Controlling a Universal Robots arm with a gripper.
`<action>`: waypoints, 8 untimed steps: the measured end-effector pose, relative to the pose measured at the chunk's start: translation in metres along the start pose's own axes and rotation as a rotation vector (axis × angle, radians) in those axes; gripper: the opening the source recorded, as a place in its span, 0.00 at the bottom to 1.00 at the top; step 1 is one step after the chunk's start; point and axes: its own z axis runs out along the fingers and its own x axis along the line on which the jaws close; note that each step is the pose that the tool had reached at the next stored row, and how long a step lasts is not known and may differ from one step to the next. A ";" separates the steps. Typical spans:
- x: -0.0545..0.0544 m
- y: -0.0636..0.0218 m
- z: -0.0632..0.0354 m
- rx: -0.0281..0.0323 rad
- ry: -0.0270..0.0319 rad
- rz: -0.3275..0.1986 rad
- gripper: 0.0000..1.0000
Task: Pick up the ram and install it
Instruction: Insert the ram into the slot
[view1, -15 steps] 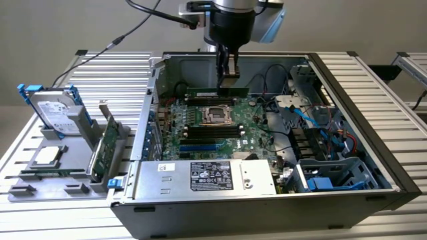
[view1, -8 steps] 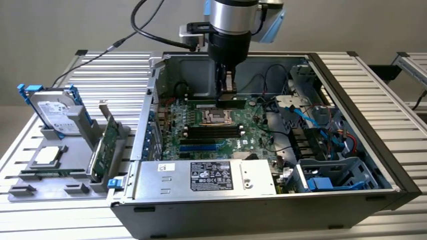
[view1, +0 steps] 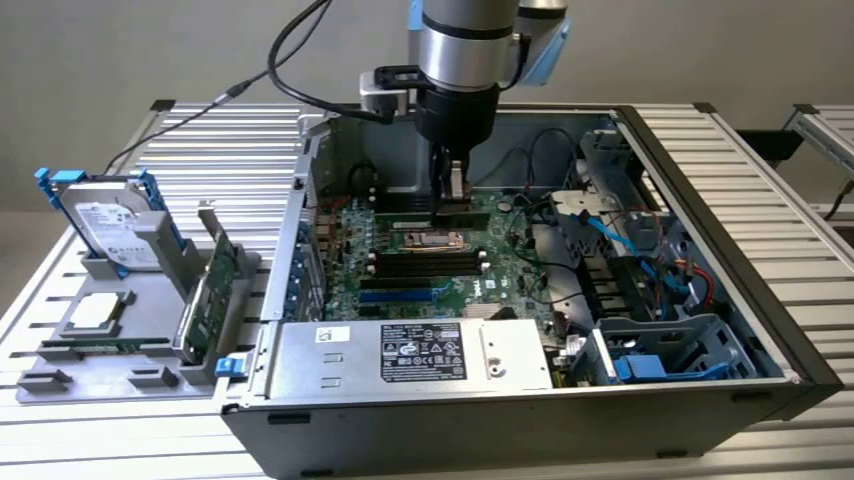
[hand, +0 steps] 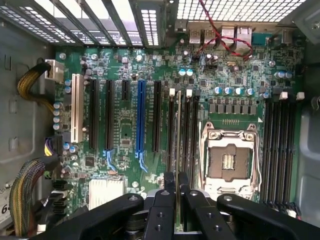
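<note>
Nearest the exterior camera, a power supply unit (view1: 427, 352) with a black-and-white label fills the front of an open computer case (view1: 747, 300), which lies on its side on a slatted metal tabletop (view1: 120, 440). At the exterior view's left, a grey parts tray (view1: 47, 385) beside the case holds a hard drive (view1: 107, 225) standing on edge, a green expansion card (view1: 214, 290) upright in a holder and a processor chip (view1: 96, 312) lying flat. The robot arm (view1: 465, 45) reaches straight down into the case, and its gripper (view1: 457, 195) hangs over the motherboard (view1: 400, 290), just beyond the CPU socket (view1: 434, 238). The ram (view1: 407, 216) shows as a narrow green strip held level at the fingertips. In the wrist view the gripper (hand: 177, 187) is nearly closed, its two black fingers (hand: 169, 185) pinching the ram (hand: 178, 140), which is seen edge-on as a thin line. That line runs along the bank of black memory slots (hand: 192, 130) with white latches, just beside the open CPU socket (hand: 229, 160). Whether the stick already touches a slot cannot be told. A second bank of memory slots (hand: 280, 145) lies on the socket's other side. Farther across the board stand black expansion slots, one blue slot (hand: 139, 120) and one white slot (hand: 76, 107), with bundled cables (hand: 22, 200) at the case wall.
</note>
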 end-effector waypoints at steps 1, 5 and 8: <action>0.000 0.0000 0.0018 0.0000 0.0000 0.000 0.14; 0.002 -0.0003 0.0091 0.0001 -0.0001 0.000 0.14; 0.002 -0.0005 0.0146 0.0001 -0.0001 0.000 0.14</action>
